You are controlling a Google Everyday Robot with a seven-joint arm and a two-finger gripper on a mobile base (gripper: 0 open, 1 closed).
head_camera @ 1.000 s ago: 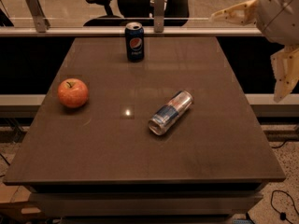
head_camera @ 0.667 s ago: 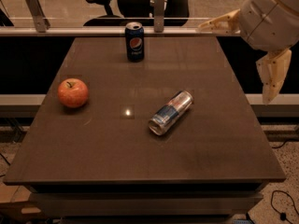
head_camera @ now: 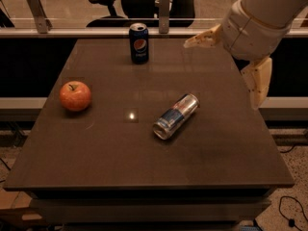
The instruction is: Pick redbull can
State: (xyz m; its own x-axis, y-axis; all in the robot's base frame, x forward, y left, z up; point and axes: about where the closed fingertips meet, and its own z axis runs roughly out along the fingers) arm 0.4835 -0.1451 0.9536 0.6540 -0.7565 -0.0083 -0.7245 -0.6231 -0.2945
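Observation:
The redbull can (head_camera: 176, 116) is slim, silver and blue, and lies on its side near the middle of the dark table (head_camera: 96, 153), its shiny end facing the front left. My gripper (head_camera: 221, 75) hangs above the table's right rear part, up and to the right of the can and apart from it. It is open and empty: one cream finger (head_camera: 202, 38) points left and the other (head_camera: 257, 81) points down, spread wide.
A dark blue Pepsi can (head_camera: 139, 43) stands upright at the table's back edge. A red apple (head_camera: 75, 96) sits at the left. A rail and office chairs are behind the table. The table's right edge is below my arm.
My arm and gripper have moved left and down, in over the table's right rear part, closer to the redbull can. The cans and apple have not moved.

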